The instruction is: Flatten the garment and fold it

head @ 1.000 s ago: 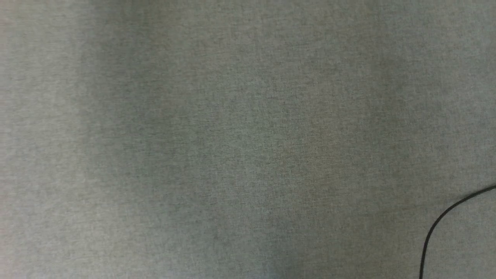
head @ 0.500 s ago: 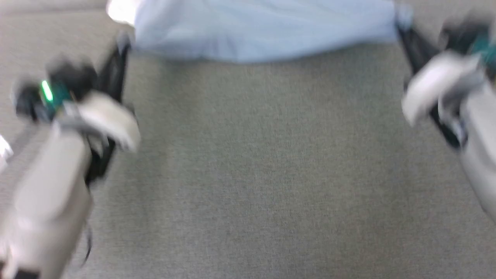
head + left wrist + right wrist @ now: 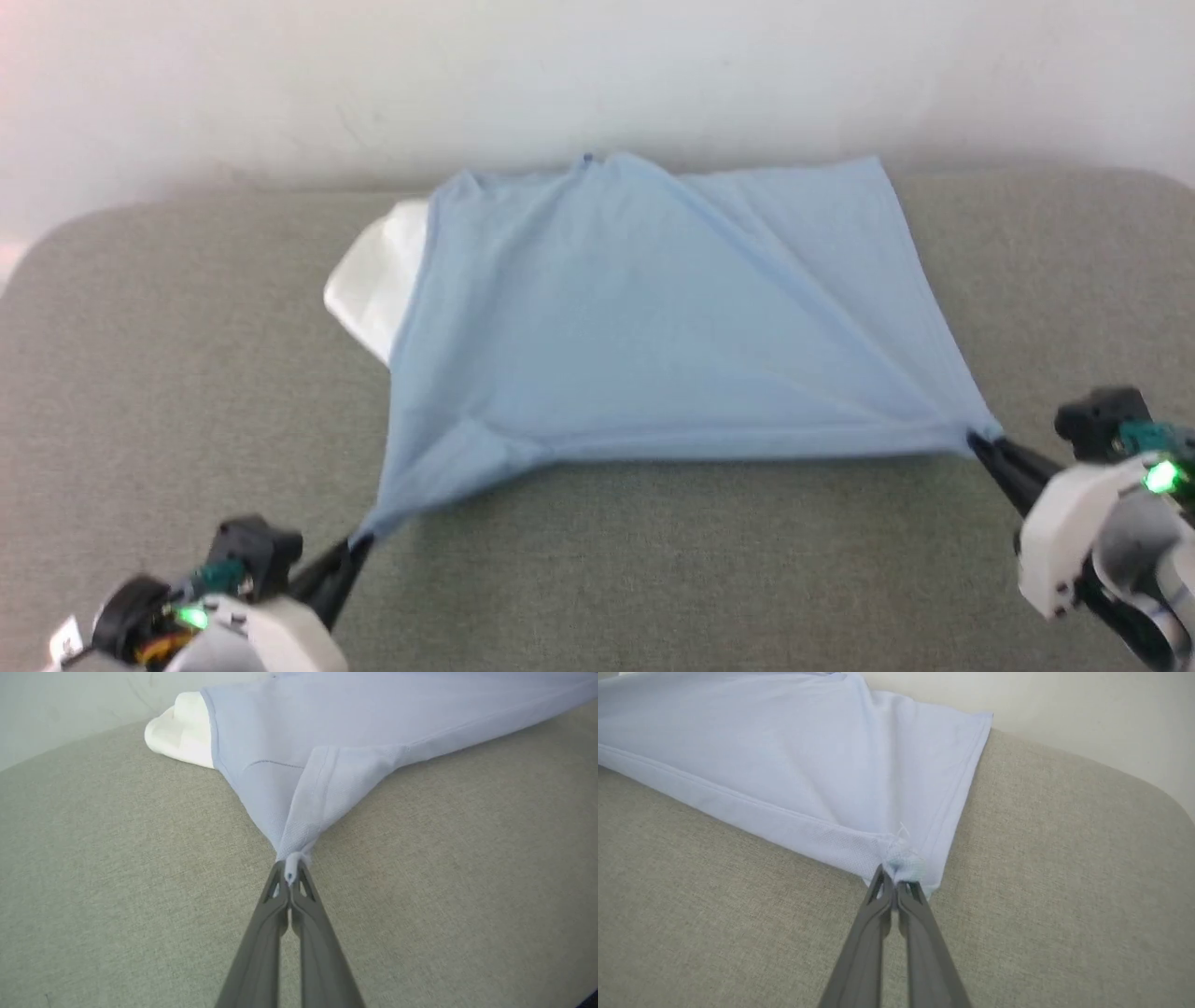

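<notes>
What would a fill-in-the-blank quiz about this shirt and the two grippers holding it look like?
1. The left gripper is shut on a near ____ of the garment.
2. The right gripper is ____ on the garment too.
3. The garment's main colour is light ____.
4. The cloth poking out from under the garment's left edge in the head view is ____.
Missing words: corner; shut; blue; white.

Soft, even light; head view slightly hazy, wall (image 3: 280,84) washed out across the top, faint shadow under the garment (image 3: 653,336).
</notes>
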Motion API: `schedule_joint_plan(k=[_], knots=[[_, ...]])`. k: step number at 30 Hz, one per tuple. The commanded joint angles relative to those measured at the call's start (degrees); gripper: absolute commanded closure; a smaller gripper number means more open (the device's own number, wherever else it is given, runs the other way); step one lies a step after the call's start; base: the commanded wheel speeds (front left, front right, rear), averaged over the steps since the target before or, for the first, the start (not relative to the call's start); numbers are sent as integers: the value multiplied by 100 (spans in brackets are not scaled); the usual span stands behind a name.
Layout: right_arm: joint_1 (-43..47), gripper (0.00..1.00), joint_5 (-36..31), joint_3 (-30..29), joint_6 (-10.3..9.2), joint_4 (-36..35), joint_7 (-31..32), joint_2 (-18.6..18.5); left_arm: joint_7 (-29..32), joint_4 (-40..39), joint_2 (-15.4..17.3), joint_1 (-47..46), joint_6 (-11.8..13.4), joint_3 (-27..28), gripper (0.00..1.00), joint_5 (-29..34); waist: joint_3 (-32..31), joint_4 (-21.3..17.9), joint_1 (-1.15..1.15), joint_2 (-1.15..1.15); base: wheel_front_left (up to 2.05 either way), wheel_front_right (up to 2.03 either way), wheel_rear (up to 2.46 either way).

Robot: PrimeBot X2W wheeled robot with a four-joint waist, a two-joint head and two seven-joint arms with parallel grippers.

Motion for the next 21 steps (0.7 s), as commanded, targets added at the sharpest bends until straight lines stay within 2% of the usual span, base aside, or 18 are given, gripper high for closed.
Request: schedule_joint_plan(k=[1, 6, 12, 21], knots=[[216, 100, 72, -97, -11, -152, 140, -85, 92, -184, 101, 218, 103, -12, 100, -71, -468, 202, 2, 0, 0, 0, 0], [1055, 100, 245, -515, -11, -871, 887, -367, 609, -1024, 491, 1042, 344, -49, 100, -470, -662, 275, 2, 0, 0, 0, 0], [2019, 100, 556, -1096, -11, -1642, 1869, -577, 1309, -1889, 1032, 1766, 292, -214, 100, -1051, -868, 371, 2, 0, 0, 0, 0], [3410, 100, 820, -2019, -11, -2499, 3641, -545, 1859, -2402, 1304, 2271, 326, -369, 100, -1672, -966, 438, 2, 0, 0, 0, 0]])
